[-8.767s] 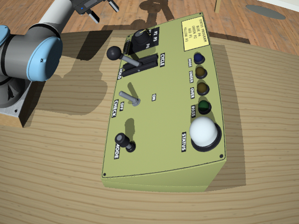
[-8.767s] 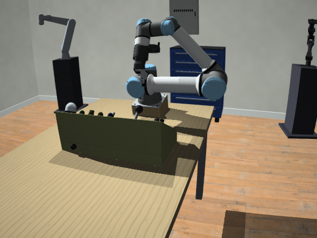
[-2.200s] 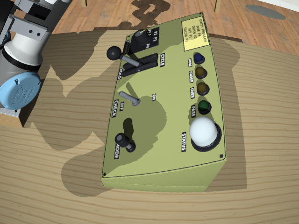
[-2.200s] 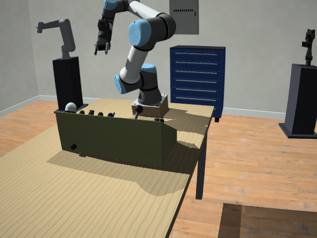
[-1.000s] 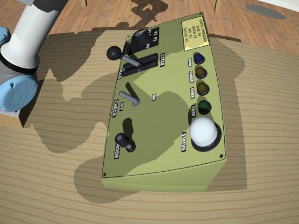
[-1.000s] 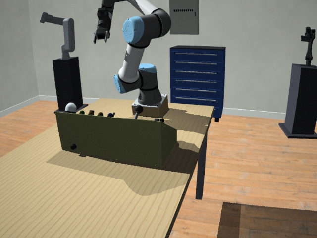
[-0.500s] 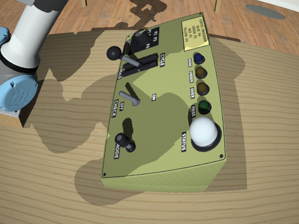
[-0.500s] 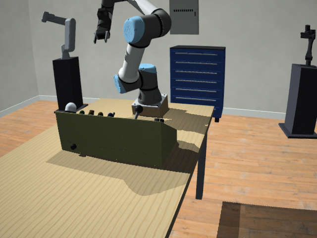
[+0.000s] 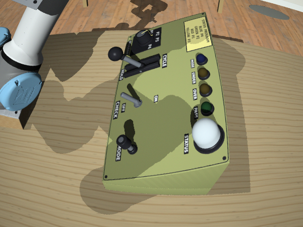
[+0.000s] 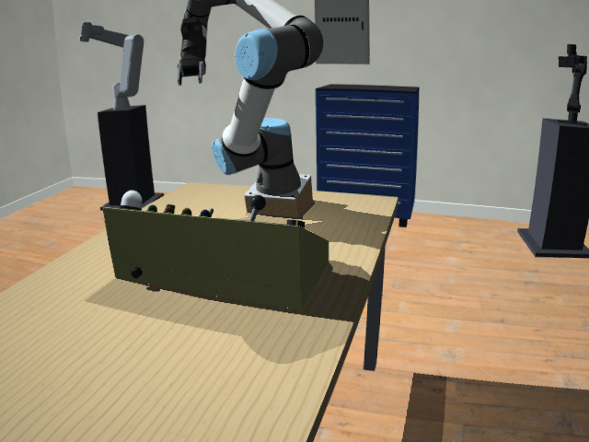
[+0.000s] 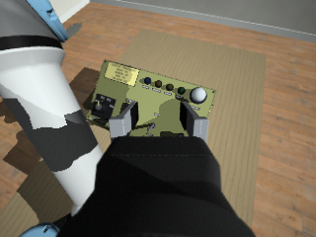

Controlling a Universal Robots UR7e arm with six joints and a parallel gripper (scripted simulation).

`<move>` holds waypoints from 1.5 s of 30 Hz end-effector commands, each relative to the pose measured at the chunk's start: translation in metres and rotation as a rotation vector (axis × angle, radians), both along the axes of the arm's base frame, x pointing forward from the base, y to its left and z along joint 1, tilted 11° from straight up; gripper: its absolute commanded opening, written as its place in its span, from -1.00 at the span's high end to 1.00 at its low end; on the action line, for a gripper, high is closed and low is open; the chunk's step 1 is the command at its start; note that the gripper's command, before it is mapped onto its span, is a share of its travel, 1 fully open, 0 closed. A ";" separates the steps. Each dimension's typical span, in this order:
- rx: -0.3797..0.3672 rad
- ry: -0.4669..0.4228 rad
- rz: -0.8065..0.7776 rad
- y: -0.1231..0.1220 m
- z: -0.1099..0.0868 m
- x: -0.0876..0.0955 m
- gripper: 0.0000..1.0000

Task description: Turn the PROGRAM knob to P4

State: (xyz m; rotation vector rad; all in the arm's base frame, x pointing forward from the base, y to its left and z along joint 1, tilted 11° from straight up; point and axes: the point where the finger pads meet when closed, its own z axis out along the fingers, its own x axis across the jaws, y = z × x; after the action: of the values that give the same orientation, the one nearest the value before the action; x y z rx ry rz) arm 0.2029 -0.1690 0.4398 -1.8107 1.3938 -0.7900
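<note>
The olive console (image 9: 171,80) (image 10: 213,257) (image 11: 148,96) stands on the wooden table (image 9: 49,170). Its black PROGRAM knob (image 9: 142,36) (image 11: 99,105) sits on a black plate marked P1 to P4 at the panel's far corner, and its yellow mark lies near P1. Below it are the ball-handled CYCLE/HOLD lever (image 9: 115,53), the grey CHECK toggle (image 9: 130,99) and the MODE selector (image 9: 124,143). The white STATUS dome (image 9: 206,134) and a row of lamps line the other side. My gripper (image 10: 190,78) (image 11: 159,111) is open and empty, high above the console.
The arm's base (image 9: 22,80) (image 10: 278,190) stands on the table beside the knob end of the console. A blue drawer cabinet (image 10: 366,143) and two black pedestals (image 10: 125,152) (image 10: 561,185) stand on the floor beyond the table. The table edge (image 10: 354,328) runs just past the console's end.
</note>
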 end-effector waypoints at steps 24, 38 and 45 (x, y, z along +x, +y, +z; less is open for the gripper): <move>-0.136 0.173 0.407 0.038 -0.066 0.001 -1.00; -0.289 0.291 0.728 0.054 -0.114 0.002 -1.00; -0.413 0.355 0.933 0.060 -0.142 0.008 -1.00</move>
State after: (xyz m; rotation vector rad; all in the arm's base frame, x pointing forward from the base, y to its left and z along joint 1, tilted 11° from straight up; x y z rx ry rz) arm 0.2065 -0.1123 0.3142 -2.5744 0.5823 -0.3132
